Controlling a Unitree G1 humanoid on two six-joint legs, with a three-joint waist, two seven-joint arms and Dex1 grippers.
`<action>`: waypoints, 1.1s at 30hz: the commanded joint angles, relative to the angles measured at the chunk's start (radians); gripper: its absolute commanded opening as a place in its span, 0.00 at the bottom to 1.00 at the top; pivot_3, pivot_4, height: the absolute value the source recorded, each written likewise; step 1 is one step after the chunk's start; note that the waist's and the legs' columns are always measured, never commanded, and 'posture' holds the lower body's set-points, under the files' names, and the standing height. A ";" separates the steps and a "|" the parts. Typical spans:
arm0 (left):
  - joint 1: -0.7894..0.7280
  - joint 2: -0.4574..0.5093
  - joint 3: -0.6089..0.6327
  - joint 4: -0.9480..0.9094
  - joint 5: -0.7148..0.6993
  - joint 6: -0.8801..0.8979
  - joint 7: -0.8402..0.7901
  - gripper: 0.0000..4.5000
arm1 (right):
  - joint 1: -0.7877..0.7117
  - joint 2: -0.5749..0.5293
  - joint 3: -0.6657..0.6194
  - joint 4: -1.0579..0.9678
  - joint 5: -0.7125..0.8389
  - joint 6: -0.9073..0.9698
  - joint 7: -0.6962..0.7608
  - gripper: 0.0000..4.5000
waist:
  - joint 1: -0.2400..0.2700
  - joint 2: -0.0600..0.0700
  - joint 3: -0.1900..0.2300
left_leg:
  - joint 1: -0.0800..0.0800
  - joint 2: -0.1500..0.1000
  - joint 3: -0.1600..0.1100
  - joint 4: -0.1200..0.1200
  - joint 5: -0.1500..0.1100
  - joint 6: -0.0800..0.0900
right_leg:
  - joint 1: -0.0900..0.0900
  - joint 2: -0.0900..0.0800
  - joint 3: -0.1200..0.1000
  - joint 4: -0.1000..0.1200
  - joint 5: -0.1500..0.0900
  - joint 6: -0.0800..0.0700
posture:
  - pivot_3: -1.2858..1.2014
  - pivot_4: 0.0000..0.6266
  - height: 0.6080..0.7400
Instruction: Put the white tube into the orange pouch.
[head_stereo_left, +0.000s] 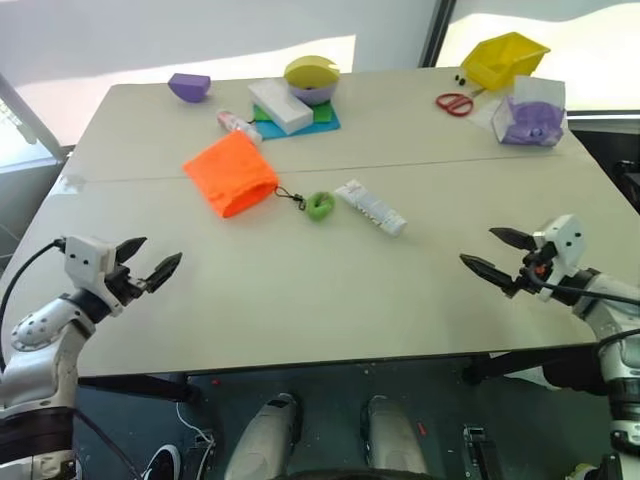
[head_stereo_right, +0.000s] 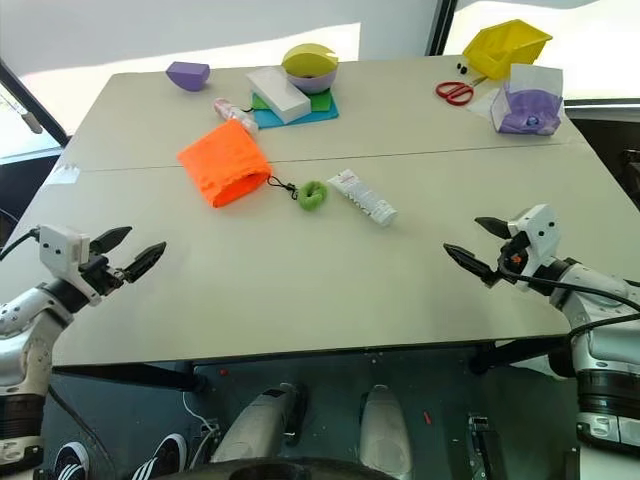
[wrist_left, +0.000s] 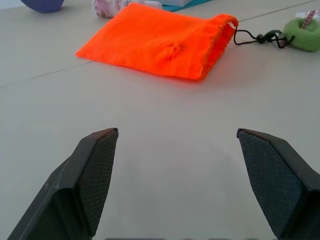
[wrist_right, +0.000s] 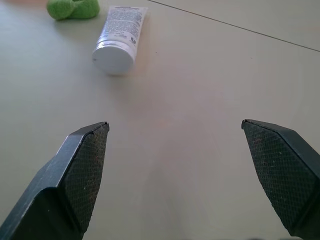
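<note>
I saw both pincers, left and right, spread empty over the surface; white tube lay near the orange pouch, apparently untouched.

purple bowl cut by frame edge, white tube print unreadable

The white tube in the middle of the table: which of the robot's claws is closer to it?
Right. The right gripper hangs open just beyond the white tube's cap end; the left gripper sits across the table, on the near side of the orange pouch.
</note>
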 joint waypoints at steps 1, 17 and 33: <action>-0.007 0.001 0.000 -0.010 0.012 -0.033 0.000 0.91 | -0.017 0.004 -0.012 -0.037 0.019 -0.004 -0.005 0.99 | 0.000 0.000 0.000 | 0.000 0.000 0.000 0.000 0.000 0.000 | 0.000 0.000 0.000 0.000 0.000 0.000 | 0.52 0.24 1.00; -0.072 -0.010 -0.026 0.045 0.068 -0.109 0.040 0.91 | -0.029 0.032 0.016 -0.070 0.014 -0.008 -0.028 0.99 | 0.001 0.000 0.000 | 0.000 0.000 0.000 0.000 0.000 0.000 | 0.000 0.000 0.000 0.000 0.000 0.000 | 0.52 0.24 1.00; -0.428 -0.127 -0.360 0.207 0.594 -0.284 0.441 0.91 | -0.138 0.309 0.208 -0.337 0.003 0.067 -0.236 0.99 | 0.001 -0.001 0.000 | 0.000 0.000 -0.001 0.001 0.002 -0.002 | 0.000 0.001 0.000 0.002 0.001 0.000 | 0.52 0.24 1.00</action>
